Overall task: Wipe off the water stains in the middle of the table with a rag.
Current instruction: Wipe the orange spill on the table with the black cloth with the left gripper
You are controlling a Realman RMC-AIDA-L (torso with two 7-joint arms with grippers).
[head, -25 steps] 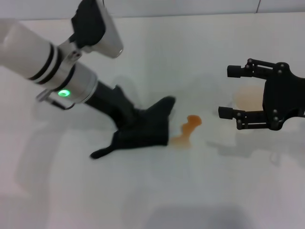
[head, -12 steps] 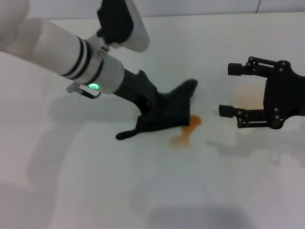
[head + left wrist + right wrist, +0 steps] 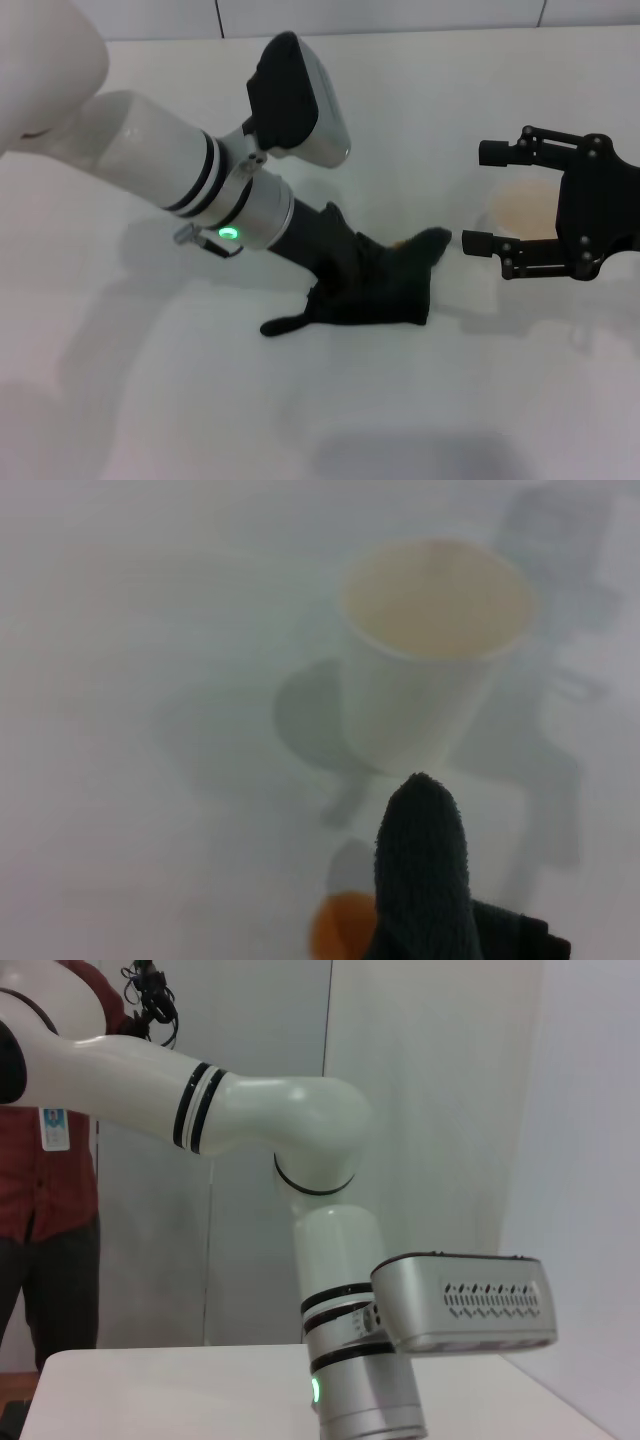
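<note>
The black rag [image 3: 385,287] lies on the white table [image 3: 150,400] over the water stains, its narrow tail [image 3: 283,325] trailing toward my left. Only a small orange bit of the stains shows at the rag's far edge [image 3: 398,243]; it also shows in the left wrist view [image 3: 338,930] beside the rag's tip [image 3: 422,870]. My left gripper [image 3: 348,270] is shut on the rag and presses it to the table, its fingertips buried in the cloth. My right gripper [image 3: 483,198] is open and empty, hovering to the right, high above the cup.
A white paper cup [image 3: 520,210] with orange residue stands just right of the rag, below the right gripper's fingers; it shows in the left wrist view [image 3: 430,650]. The right wrist view shows my left arm [image 3: 350,1360] and a person in red [image 3: 50,1180] behind.
My left gripper has dragged the rag to the right over the orange puddle, which is now almost fully covered. The right gripper has stayed in place.
</note>
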